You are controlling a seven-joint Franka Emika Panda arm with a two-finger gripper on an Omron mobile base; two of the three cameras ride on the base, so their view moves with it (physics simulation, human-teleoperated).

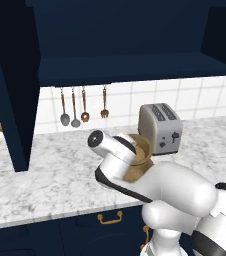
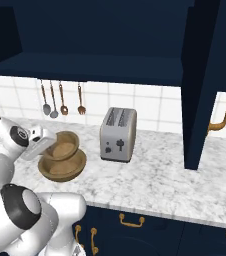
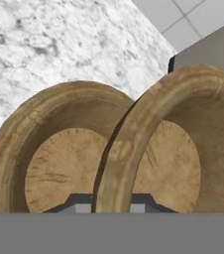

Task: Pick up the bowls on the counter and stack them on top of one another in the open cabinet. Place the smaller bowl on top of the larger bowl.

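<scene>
My gripper (image 3: 111, 202) is shut on the near rim of the smaller bowl (image 3: 183, 149), one fingertip (image 3: 77, 202) outside the rim and the other inside. The smaller bowl (image 2: 66, 144) hangs tilted just above the larger bowl (image 2: 62, 167), which rests on the marble counter (image 2: 155, 180). From the hand the larger bowl (image 3: 59, 158) lies behind and to the left. In the left base view my own arm covers most of the smaller bowl (image 1: 141, 149) and the larger bowl (image 1: 135, 172). The open cabinet's navy shelf (image 1: 130, 70) runs overhead, its door panel (image 1: 10, 100) at the left.
A silver toaster (image 2: 117, 135) stands right beside the bowls on the counter. Several utensils (image 2: 60, 100) hang on the tiled wall under the shelf. The tall navy door panel (image 2: 200, 85) hangs down at the right. Low navy cabinets with gold handles (image 2: 132, 220) run below.
</scene>
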